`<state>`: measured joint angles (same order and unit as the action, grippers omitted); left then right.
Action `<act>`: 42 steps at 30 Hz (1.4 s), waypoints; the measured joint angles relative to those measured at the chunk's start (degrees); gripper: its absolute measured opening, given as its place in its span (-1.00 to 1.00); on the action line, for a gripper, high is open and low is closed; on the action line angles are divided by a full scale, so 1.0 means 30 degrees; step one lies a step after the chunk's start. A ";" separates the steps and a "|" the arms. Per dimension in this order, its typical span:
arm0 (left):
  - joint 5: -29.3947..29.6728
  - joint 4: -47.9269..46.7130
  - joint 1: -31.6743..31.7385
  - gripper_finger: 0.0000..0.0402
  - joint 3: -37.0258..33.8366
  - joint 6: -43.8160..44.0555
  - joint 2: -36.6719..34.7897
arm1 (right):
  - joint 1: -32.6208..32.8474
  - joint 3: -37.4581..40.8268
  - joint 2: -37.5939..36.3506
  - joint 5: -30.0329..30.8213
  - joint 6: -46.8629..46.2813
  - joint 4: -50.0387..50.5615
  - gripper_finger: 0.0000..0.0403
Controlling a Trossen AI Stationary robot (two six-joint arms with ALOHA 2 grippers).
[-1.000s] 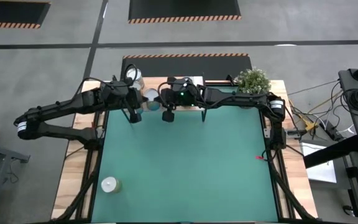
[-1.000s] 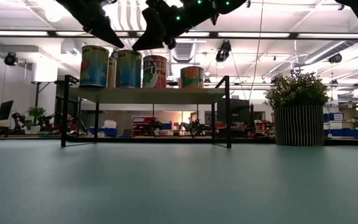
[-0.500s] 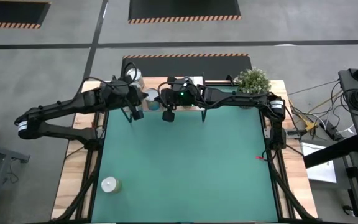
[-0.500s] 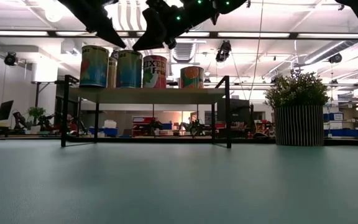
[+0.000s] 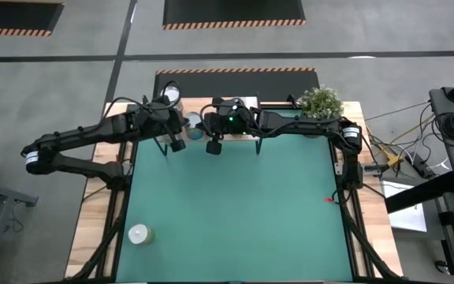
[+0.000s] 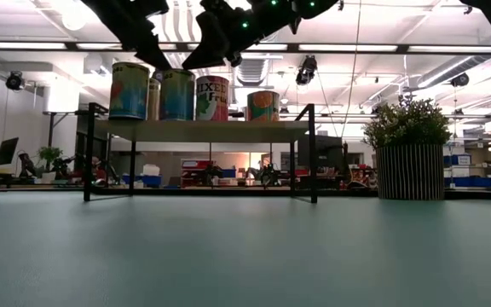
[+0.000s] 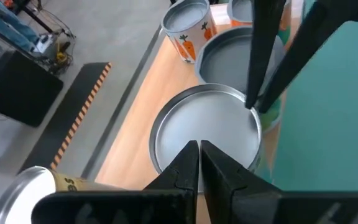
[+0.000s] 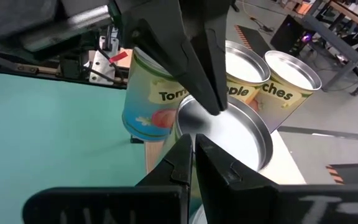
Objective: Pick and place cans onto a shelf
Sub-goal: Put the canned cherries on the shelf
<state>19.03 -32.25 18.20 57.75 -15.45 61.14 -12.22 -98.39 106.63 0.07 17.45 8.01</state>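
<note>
Several cans stand on their bases on the wooden shelf (image 6: pixel 199 130) at the table's far edge, among them a teal one (image 6: pixel 177 94) and a red one (image 6: pixel 213 98). My left gripper (image 5: pixel 177 144) and my right gripper (image 5: pixel 213 147) are both shut and point down close together over the shelf's left part. In the left wrist view my left gripper (image 7: pixel 199 155) is over a silver can top (image 7: pixel 207 127). In the right wrist view my right gripper (image 8: pixel 191 149) is over a can top (image 8: pixel 235 134). One more can (image 5: pixel 138 233) stands on the mat near the left front corner. My left gripper's shut fingers hang just over the silver can top (image 7: pixel 229 124); I cannot tell whether they touch it. My right gripper's shut fingertips (image 7: pixel 257 102) stand at that can's rim; I cannot tell whether they touch it.
A potted green plant (image 5: pixel 320 101) stands at the far right beside the shelf. The green mat (image 5: pixel 235 205) stretches between the shelf and the front edge. The shelf stands on thin black legs (image 6: pixel 312 153).
My left gripper has shifted a little toward the table's right edge, closer to my right gripper, staying shut above the cans. The cans have kept their places.
</note>
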 joint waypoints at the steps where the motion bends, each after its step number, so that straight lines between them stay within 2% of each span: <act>1: -0.0092 -0.0145 0.0000 -1.00 0.0072 0.0123 -0.0008 | -0.0017 0.0000 -0.0007 0.0001 0.0039 0.0006 -0.96; 9: -0.0281 -0.0774 0.0000 -1.00 0.0330 0.0997 -0.0020 | -0.0144 0.0000 -0.0007 -0.0021 0.0054 0.0030 -0.96; 17: -0.1667 -0.0789 -0.0004 -1.00 0.0460 0.1668 -0.0015 | -0.0246 -0.0151 -0.0058 0.0008 0.0206 0.0320 -0.96; 29: -0.1525 -0.0317 0.0000 -1.00 0.0520 0.1831 -0.0086 | -0.0404 -0.0254 -0.0427 0.0126 0.0374 0.0364 -0.96; 36: -0.1029 -0.0605 0.0015 -1.00 0.0529 0.1517 -0.0124 | -0.0352 -0.0255 -0.0410 -0.1655 -0.0354 0.0319 -0.96; 42: -0.0496 -0.0844 0.0015 -1.00 0.0492 0.1686 -0.0109 | -0.0352 -0.0213 0.0043 -0.1674 -0.0456 0.0175 -0.96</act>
<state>17.54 -34.78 18.24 59.22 -10.39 60.82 -13.28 -99.03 106.76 -4.95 16.08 8.54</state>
